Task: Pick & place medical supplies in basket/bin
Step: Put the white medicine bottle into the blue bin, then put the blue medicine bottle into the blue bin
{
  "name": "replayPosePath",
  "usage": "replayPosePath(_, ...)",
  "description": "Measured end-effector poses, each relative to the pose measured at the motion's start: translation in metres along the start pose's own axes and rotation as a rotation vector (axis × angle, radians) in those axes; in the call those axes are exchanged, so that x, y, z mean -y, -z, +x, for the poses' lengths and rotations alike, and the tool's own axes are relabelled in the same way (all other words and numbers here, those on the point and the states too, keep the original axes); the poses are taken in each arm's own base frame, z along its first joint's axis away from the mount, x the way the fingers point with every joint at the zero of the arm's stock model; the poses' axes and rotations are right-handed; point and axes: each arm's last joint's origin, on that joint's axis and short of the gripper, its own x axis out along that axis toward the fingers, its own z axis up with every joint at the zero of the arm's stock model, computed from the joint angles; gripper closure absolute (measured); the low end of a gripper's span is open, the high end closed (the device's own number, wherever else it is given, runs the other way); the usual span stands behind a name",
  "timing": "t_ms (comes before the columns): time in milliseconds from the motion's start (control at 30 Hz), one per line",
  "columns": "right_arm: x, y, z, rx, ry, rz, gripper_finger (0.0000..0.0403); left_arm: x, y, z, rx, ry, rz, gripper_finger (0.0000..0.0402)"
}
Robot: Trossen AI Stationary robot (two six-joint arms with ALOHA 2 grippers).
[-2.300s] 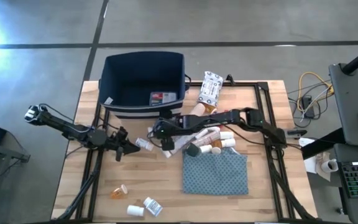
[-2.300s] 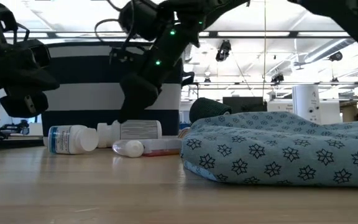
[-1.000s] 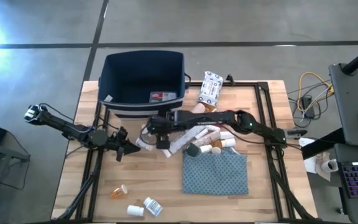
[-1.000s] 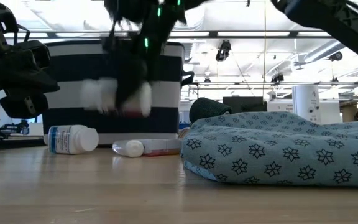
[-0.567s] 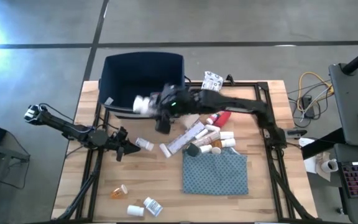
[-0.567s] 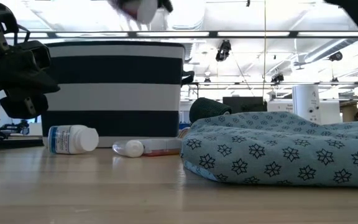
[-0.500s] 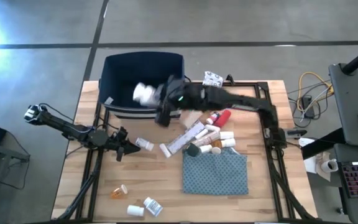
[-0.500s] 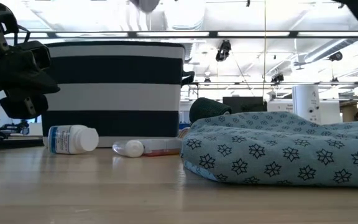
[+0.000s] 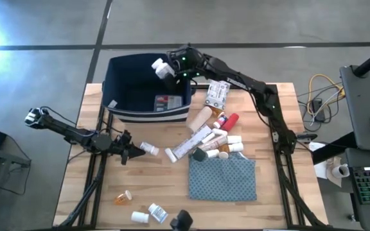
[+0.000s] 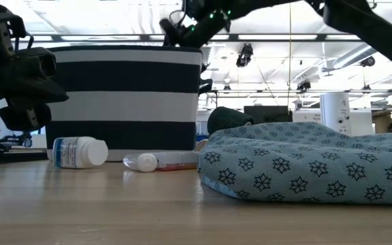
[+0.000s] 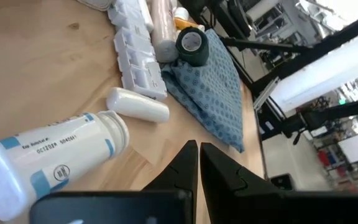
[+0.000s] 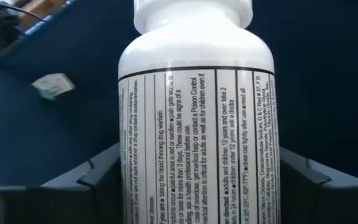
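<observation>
Currently one navy bin (image 9: 124, 70) holds one small red-and-white box (image 9: 168, 100). Right gripper (image 9: 171, 68) clamps one white pill bottle (image 9: 161, 67) above it. Left gripper (image 9: 133, 152) closed, empty.

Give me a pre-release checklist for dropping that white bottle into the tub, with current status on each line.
1. White pill bottle over the navy tub opening: ok.
2. Bottle between the right gripper fingers: ok in the right wrist view; firmness of grip: cannot tell.
3. Landing spot free: ok; only a small red-and-white packet lies near the tub's front wall.
4. Left gripper clear of the tub: ok, shut, low over the table beside a blue-labelled bottle.
5. Tub seated on the table: ok.
</observation>
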Motion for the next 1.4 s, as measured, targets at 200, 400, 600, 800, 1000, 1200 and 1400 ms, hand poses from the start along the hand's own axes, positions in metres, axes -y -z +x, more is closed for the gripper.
replayPosePath(200, -0.018, 0.000, -0.007, 0.029, -0.025, -0.148, 0.0072, 0.000, 0.000, 0.000, 0.001, 0.000, -0.019, 0.0402)
replayPosePath(400, -0.046, -0.005, -0.038, 0.097, 0.067, -0.368, 0.0054, 0.001, -0.001, 0.000, 0.015, 0.014, -0.024, 0.0402)
replayPosePath(600, -0.071, -0.002, -0.070, 0.100, 0.055, -0.430, 0.0060, 0.012, -0.009, -0.001, 0.102, 0.127, 0.013, 0.0402)
replayPosePath(800, -0.093, -0.007, -0.127, 0.170, 0.152, -0.593, 0.0064, 0.016, -0.017, -0.003, 0.235, 0.099, 0.037, 0.0401)
replayPosePath(1000, -0.095, 0.001, -0.159, 0.105, 0.240, -0.605, 0.0054, 0.036, -0.033, -0.007, 0.267, 0.032, 0.100, 0.0367)
replayPosePath(1200, -0.083, 0.011, -0.162, -0.035, 0.288, -0.568, 0.0049, 0.061, -0.053, -0.015, 0.127, -0.140, 0.277, 0.0303)
replayPosePath(1400, -0.076, 0.022, -0.158, -0.164, 0.313, -0.587, 0.0049, 0.079, -0.064, -0.016, -0.107, -0.319, 0.518, 0.0283)
